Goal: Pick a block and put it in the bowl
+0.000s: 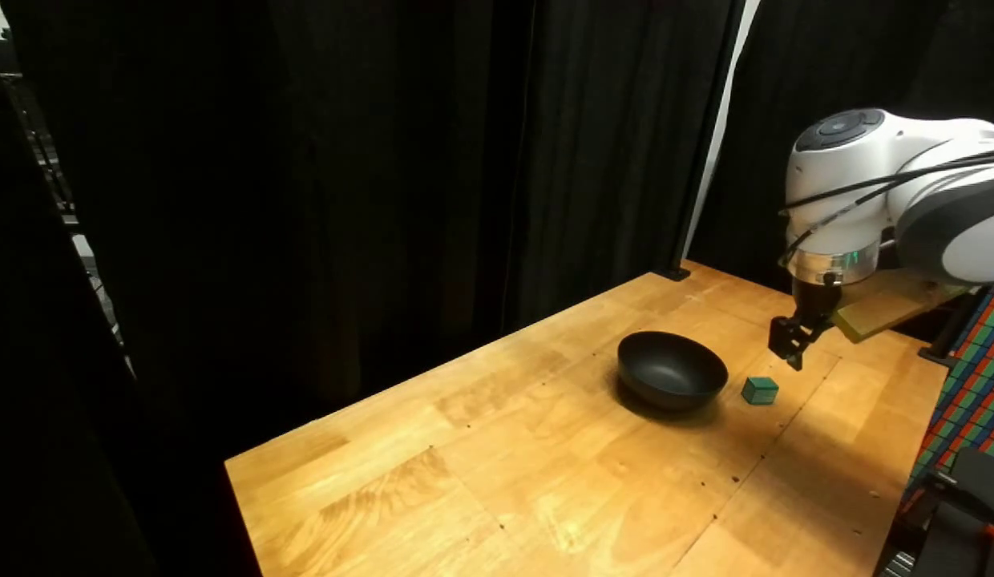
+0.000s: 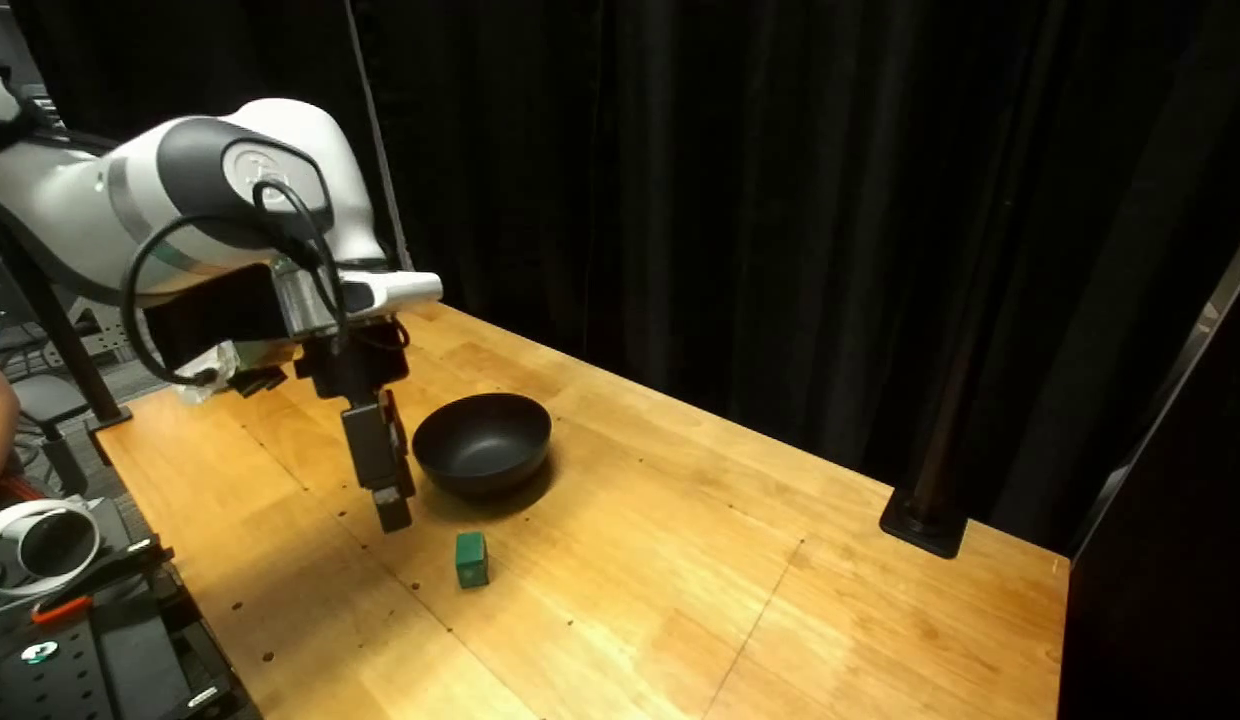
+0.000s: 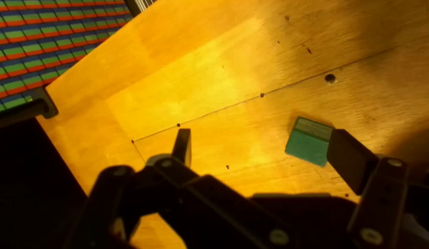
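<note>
In exterior view, green cube (image 1: 760, 390) on wooden table (image 1: 537, 473), just right of black bowl (image 1: 672, 375). Robotiq gripper (image 3: 260, 142) above table, fingers (image 3: 351, 160) wide apart in wrist view.

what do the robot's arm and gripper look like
The arm is mostly white and rounded, with dark grey panels, black cables and a silvery ring bearing green marks. The gripper is black, with jointed fingers, blocky tips and round, paler screw heads.
</note>
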You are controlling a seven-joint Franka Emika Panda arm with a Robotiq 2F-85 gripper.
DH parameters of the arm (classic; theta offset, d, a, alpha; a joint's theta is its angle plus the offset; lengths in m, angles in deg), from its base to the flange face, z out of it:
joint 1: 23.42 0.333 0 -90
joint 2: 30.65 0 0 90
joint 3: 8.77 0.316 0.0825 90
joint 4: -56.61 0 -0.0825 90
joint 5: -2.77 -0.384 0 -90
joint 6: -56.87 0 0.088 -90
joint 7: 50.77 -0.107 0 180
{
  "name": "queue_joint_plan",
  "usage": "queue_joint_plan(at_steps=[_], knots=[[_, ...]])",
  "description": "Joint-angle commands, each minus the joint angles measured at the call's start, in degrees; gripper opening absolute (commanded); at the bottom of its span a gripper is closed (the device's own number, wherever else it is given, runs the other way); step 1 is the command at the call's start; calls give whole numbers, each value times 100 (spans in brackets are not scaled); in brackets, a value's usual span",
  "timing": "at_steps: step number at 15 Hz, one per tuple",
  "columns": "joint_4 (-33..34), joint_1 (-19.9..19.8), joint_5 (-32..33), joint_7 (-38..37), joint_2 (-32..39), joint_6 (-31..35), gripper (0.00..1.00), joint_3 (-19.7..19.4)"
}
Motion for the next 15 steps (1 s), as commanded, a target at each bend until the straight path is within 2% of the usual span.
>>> queue_joint_plan(at_steps=[1, 6, 13, 14, 15], knots=[[297, 238, -213, -456, 692, 491, 100, -473], [569, 521, -355, -971, 1365, 1167, 100, -947], [839, 934, -1126, -860, 2038, 1820, 100, -1356], [858, 999, -1177, -852, 2086, 1876, 75, -1448], [887, 1071, -1202, -850, 2141, 1939, 73, -1541]])
